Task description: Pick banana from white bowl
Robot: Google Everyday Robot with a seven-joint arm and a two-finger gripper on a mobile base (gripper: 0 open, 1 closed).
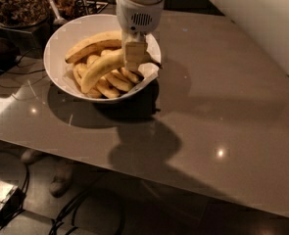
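The white bowl [53,43] stands at the back left of the grey table, with crumpled white paper [146,76] showing at its right rim. The banana [102,67], thick, curved and evenly yellow, lies slantwise across the pile in the bowl. My gripper [134,58] reaches down from above into the right half of the bowl. It is shut on the banana's upper right end. Another long banana with a brownish edge [92,45] lies behind it. Short small bananas [117,82] lie underneath.
The grey table [222,97] stretches right and forward of the bowl. A container of dark stuff [16,4] and utensils stand behind the bowl at the far left. Cables hang at the left edge. My white arm [261,18] fills the upper right corner.
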